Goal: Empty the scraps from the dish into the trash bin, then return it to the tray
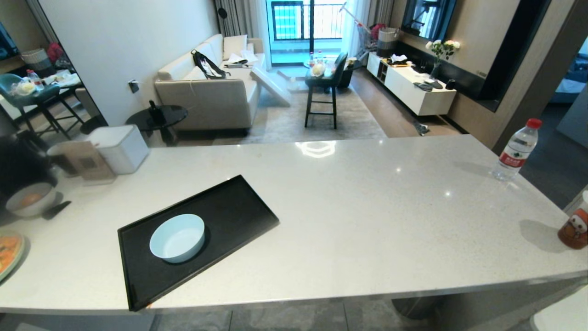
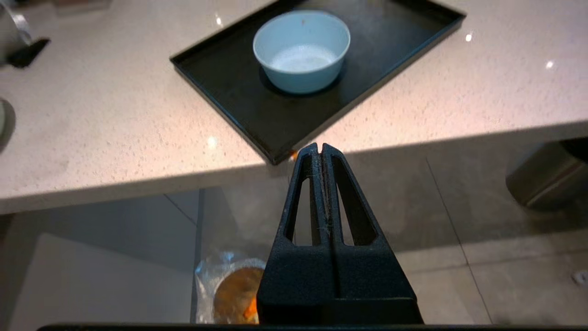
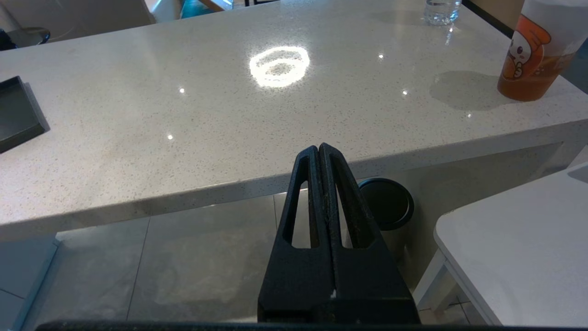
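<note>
Speckled white stone forms the counter (image 1: 367, 207); behind it lies a living room with a sofa (image 1: 206, 87). At eight o'clock, the empty dish (image 1: 177, 237) sits on the tray (image 1: 229, 202). Left gripper (image 2: 320, 148) and right gripper (image 3: 318, 148) hang below the counter edge, jaws pressed together, empty.

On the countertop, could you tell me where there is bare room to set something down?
Bare stretch: between the tray and the water bottle and orange cup. Crowded: the robot's left end, by the food bowl, white box and plate.

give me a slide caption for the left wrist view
Shut left gripper below the counter edge, empty dish on the tray.
</note>
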